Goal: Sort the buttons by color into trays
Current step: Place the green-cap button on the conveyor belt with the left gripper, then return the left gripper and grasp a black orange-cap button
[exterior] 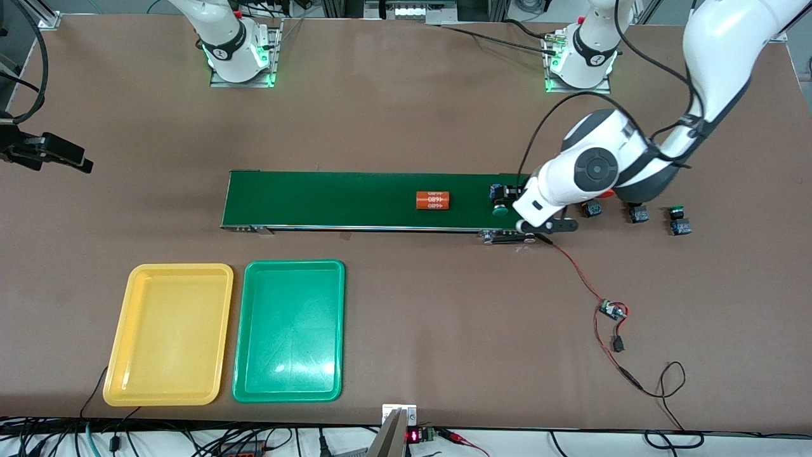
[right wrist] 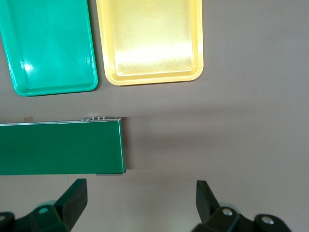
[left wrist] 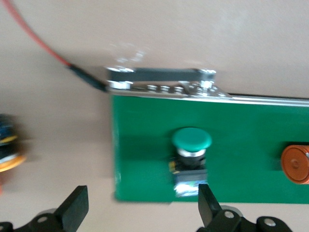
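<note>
The left gripper (left wrist: 140,208) hangs over the belt's (exterior: 355,200) end nearest the left arm, jaws spread wide and empty, with a green-capped button (left wrist: 190,157) lying on the belt just beside one finger (left wrist: 207,203) rather than between the two. That button seems to have just been set down. To pick it up again, the gripper should shift sideways until the button's dark body sits midway between the fingers, then descend and close on the body, not the round cap, which would slip. Three more buttons (exterior: 634,213) wait on the table near the left arm's end, and an orange cylinder (exterior: 432,200) rests mid-belt. The green tray (exterior: 288,330) and yellow tray (exterior: 168,333) sit empty, nearer the camera than the belt. The right gripper (right wrist: 137,205) waits, fingers apart and holding nothing, over the table by the belt's end nearest the right arm.
</note>
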`<action>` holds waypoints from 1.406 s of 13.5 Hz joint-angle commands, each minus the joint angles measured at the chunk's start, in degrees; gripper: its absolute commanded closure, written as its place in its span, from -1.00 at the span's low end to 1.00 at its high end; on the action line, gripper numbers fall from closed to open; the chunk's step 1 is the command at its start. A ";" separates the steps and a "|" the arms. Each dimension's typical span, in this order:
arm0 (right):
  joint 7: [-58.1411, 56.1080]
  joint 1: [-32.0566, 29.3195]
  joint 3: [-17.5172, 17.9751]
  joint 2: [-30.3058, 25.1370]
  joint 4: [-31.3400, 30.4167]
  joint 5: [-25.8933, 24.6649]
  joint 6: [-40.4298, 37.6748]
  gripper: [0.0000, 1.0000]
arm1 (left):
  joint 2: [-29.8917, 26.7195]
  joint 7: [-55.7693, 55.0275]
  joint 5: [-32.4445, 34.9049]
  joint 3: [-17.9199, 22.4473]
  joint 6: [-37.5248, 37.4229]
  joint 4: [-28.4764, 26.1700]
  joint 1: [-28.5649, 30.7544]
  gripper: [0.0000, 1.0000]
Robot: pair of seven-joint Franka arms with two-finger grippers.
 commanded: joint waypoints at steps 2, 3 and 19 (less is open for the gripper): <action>-0.44 -0.29 0.27 -0.52 -0.21 0.76 0.32 -1.00 | -1.01 10.84 6.20 0.22 -11.63 7.56 4.14 -1.00; -0.44 -0.38 0.18 -0.52 -0.30 0.85 0.06 -1.00 | -0.92 14.53 8.93 0.22 -12.26 7.48 7.12 -1.00; -0.36 -0.12 0.27 -0.52 -0.21 1.12 -0.21 -1.00 | 3.82 38.30 18.18 19.03 11.02 1.24 24.46 -0.91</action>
